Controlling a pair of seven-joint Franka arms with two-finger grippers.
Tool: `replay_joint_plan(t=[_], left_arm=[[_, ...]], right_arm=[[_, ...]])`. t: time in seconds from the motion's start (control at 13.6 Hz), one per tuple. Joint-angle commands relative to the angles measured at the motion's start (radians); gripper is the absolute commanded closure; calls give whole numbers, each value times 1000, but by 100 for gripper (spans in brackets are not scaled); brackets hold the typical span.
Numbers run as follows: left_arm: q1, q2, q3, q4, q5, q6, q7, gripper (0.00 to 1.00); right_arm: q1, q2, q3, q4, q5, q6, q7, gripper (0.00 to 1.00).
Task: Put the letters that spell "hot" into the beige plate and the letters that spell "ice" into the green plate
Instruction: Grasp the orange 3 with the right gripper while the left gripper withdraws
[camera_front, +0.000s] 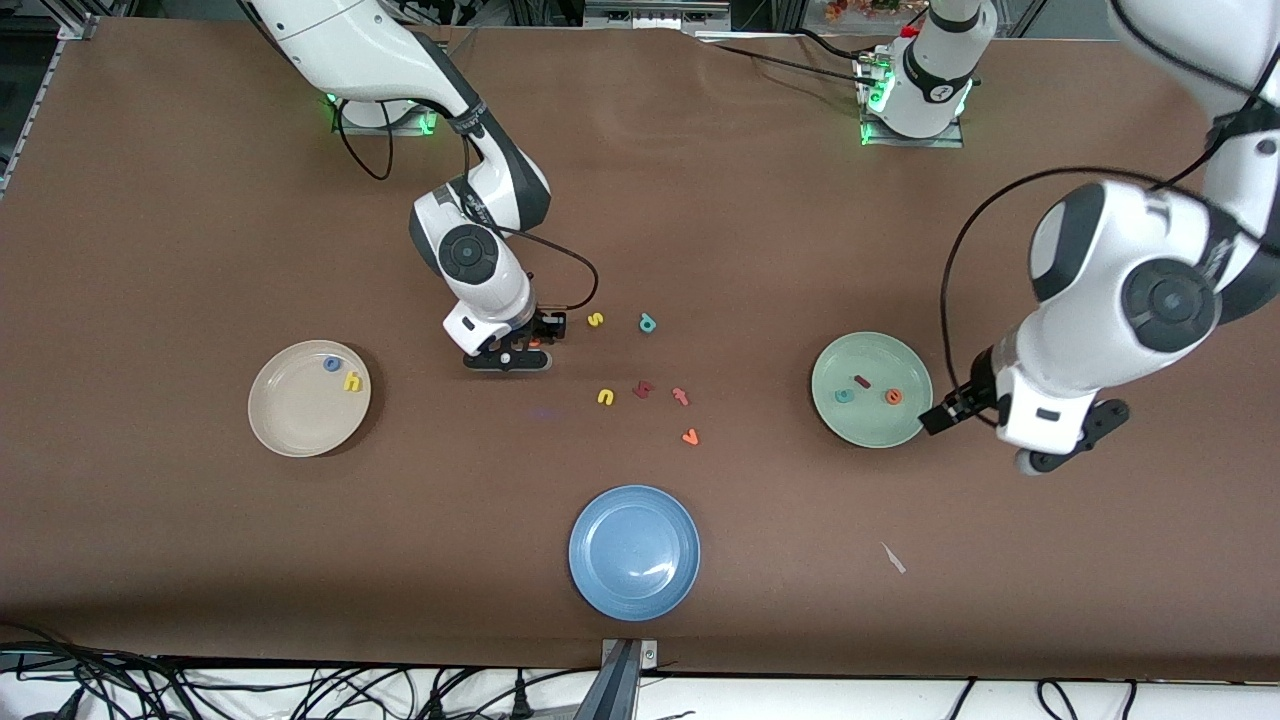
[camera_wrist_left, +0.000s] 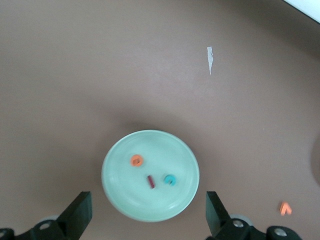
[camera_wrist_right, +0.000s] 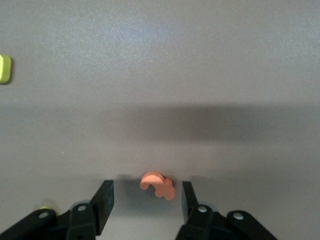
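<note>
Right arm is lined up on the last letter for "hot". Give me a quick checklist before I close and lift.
1. Orange t on the table between the right gripper jaws: ok.
2. Jaws closed on it: not ok, they stand open.
3. Blue o and yellow h in the beige plate: ok.
4. Dark red i, teal c and orange e in the green plate: ok.
5. Left gripper open over the green plate, holding nothing: ok.

free: bare table (camera_front: 760, 250) around plates | clutter: loose letters (camera_front: 645, 392) mid-table
</note>
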Motion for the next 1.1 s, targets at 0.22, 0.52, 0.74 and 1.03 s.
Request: replay_joint_plan(t=[0.22, 0.52, 0.74, 1.03], left_arm=[[17, -67, -2, 123, 12, -219, 320, 0], [30, -86, -7, 115, 6, -222, 385, 0], [70, -106, -6, 105, -44, -222, 434, 1], [51, -141, 16, 62, -54, -224, 513, 1]], right_arm=[[-2, -3, 2, -43, -16, 57, 15, 38], [-2, 2, 2, -44, -18, 70, 15, 42], [-4, 9, 2, -44, -19, 82, 15, 42], [-4, 17, 2, -44, -28, 91, 15, 46]])
